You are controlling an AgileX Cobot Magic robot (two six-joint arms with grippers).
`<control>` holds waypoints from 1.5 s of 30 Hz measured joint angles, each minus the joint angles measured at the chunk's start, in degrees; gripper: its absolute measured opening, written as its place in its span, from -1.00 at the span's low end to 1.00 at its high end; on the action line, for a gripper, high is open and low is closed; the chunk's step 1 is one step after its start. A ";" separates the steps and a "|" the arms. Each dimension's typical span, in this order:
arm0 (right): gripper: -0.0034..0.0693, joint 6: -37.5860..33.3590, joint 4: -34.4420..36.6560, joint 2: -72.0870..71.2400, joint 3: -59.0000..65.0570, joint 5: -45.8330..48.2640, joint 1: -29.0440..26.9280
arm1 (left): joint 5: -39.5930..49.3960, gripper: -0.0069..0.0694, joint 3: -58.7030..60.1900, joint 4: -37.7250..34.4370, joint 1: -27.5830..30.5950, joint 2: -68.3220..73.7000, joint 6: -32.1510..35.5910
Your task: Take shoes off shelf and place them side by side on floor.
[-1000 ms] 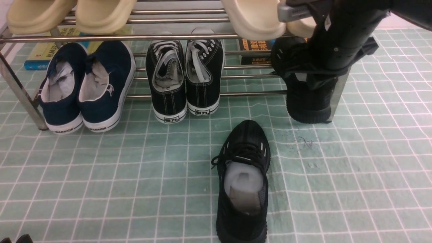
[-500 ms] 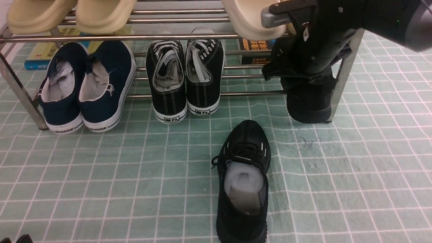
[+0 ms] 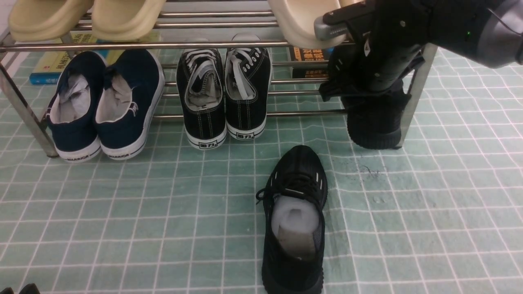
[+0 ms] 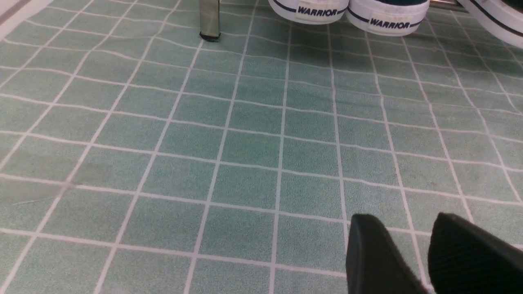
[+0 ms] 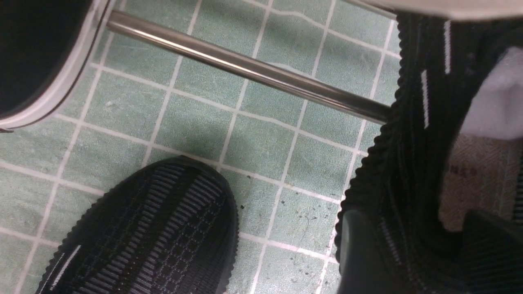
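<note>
Black right arm with a silvery band, dark jaws and round screws.

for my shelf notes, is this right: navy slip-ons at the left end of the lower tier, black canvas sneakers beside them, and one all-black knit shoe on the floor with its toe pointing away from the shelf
The toe is wrong: the front view shows the knit shoe on the floor with its toe towards the shelf.

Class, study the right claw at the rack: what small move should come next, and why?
Probably close the right claw on the side wall of the racked black knit shoe. Its fingers stand apart, one outside that wall and the other over the shoe's opening, while the matching shoe already lies on the floor, so this one seems next to come down.
</note>
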 joint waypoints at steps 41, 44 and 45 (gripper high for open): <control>0.10 -3.04 -4.74 3.63 -1.55 0.19 0.05 | 0.00 -0.19 0.00 0.00 0.00 0.00 0.00; 0.05 -3.04 -4.91 3.96 -1.55 0.19 0.05 | 0.00 -0.19 0.00 0.00 0.00 0.00 0.00; 0.05 -3.04 -4.99 4.09 -1.55 0.19 0.05 | 0.00 -0.19 0.00 0.00 0.00 0.00 0.00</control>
